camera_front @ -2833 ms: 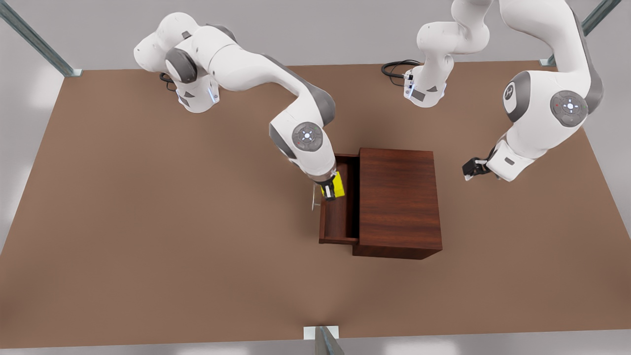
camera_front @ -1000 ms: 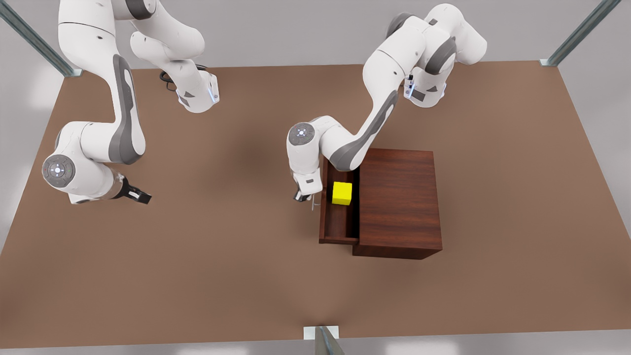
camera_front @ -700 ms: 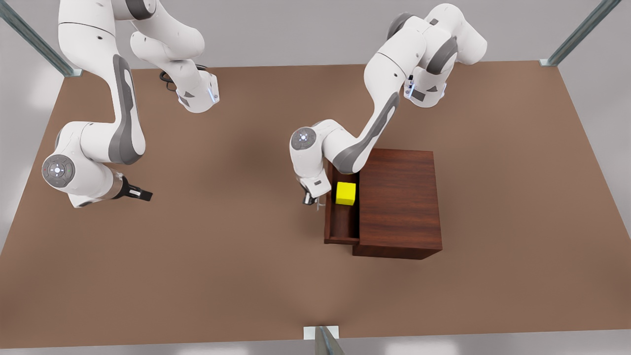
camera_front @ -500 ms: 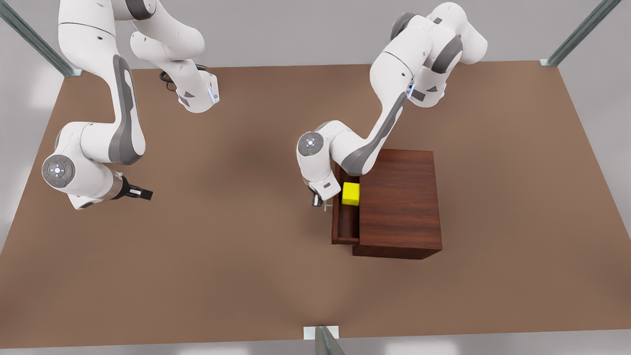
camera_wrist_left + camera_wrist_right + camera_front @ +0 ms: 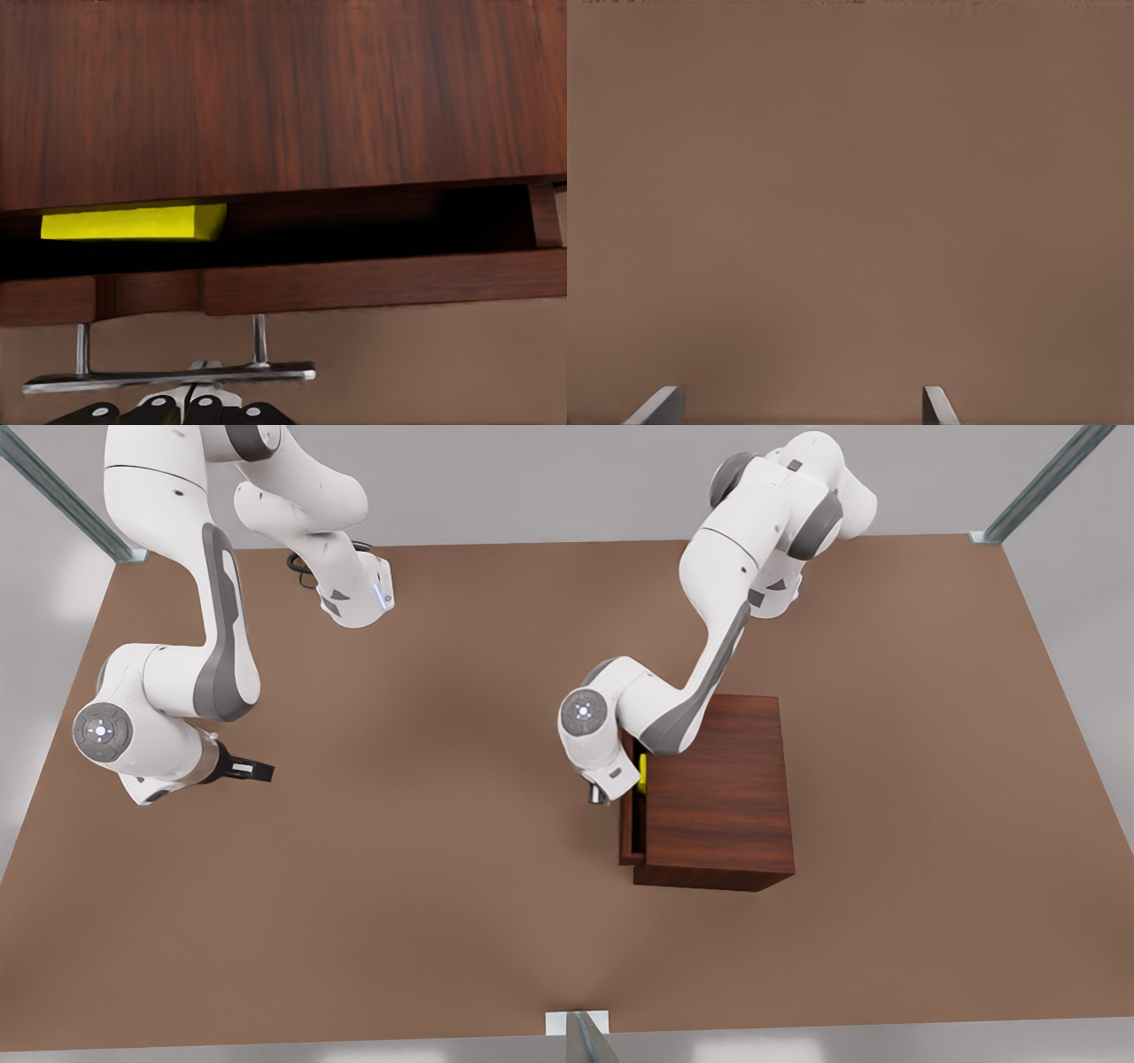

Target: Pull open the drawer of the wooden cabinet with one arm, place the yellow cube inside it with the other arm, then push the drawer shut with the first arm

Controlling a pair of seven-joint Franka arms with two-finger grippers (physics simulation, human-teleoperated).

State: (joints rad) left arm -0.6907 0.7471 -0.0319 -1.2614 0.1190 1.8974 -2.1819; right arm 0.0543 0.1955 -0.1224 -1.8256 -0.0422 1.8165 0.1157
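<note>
Resting beyond left hand (image 5: 599,794), yellow cube (image 5: 133,222)

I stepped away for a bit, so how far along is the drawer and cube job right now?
Done: the small yellow cube lies inside the dark wooden drawer. In hand: the left claw is at the silver bar handle, and the drawer shows a narrow gap from the reddish-brown wooden cabinet. Left: closing that gap. The right claw, open, waits over the brown table.
</note>
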